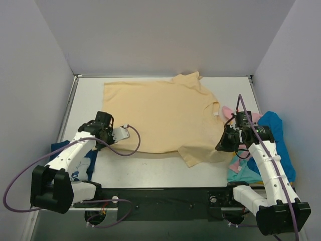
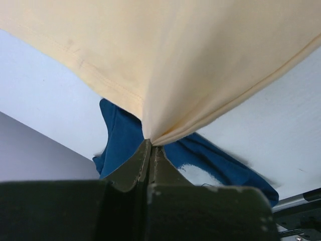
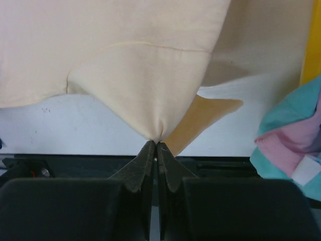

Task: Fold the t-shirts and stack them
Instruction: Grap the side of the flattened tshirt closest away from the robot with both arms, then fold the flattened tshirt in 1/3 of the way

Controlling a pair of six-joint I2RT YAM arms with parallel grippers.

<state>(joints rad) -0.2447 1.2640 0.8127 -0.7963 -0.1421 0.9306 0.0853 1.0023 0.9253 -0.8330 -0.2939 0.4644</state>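
A tan t-shirt [image 1: 160, 115] lies spread across the middle of the table, collar to the right. My left gripper [image 1: 106, 131] is shut on its near-left hem corner, the cloth [image 2: 165, 65] pulled taut from the closed jaws. My right gripper [image 1: 224, 145] is shut on its near-right sleeve area, the cloth [image 3: 145, 80] pinched to a point and lifted. A navy t-shirt with white print [image 1: 83, 160] lies under the left arm and shows in the left wrist view [image 2: 215, 160]. Pink [image 1: 229, 111], bright blue [image 1: 276, 131] and teal [image 1: 246, 173] t-shirts lie heaped at the right.
The heap of teal and pink cloth [image 3: 296, 145] sits close to the right of my right gripper. Grey walls enclose the table on the left, back and right. A black rail [image 1: 160, 198] runs along the near edge between the arm bases.
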